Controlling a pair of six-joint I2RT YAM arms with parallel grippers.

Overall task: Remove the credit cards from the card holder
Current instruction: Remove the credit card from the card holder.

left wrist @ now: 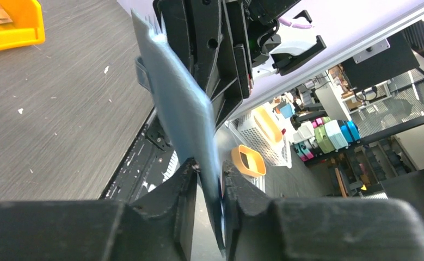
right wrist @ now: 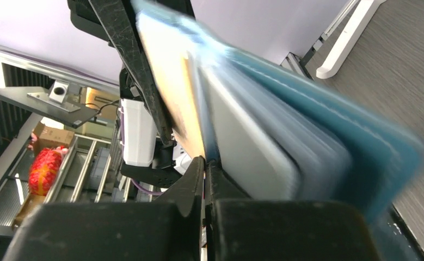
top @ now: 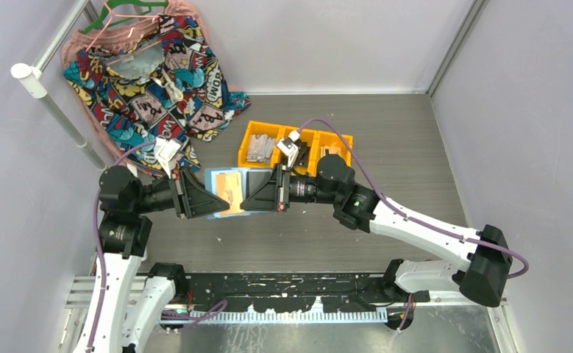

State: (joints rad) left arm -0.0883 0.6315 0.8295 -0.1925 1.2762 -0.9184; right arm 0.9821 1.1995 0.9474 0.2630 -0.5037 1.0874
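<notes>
Blue card holder (top: pixel 215 180), open, inside up, long axis left-right, orange card (top: pixel 233 194) inside

**Even, diffuse lighting; sharp top view, soft wrist views.**
Light falls from above onto the worktop (top: pixel 415 147), and the arms cast only faint, soft-edged shadows. In the right wrist view the card holder (right wrist: pixel 329 136) is smeared by blur, and the right fingers (right wrist: pixel 190 187) are dark and out of focus. In the left wrist view the left fingers (left wrist: pixel 171 201) are equally soft against a bright background.
</notes>
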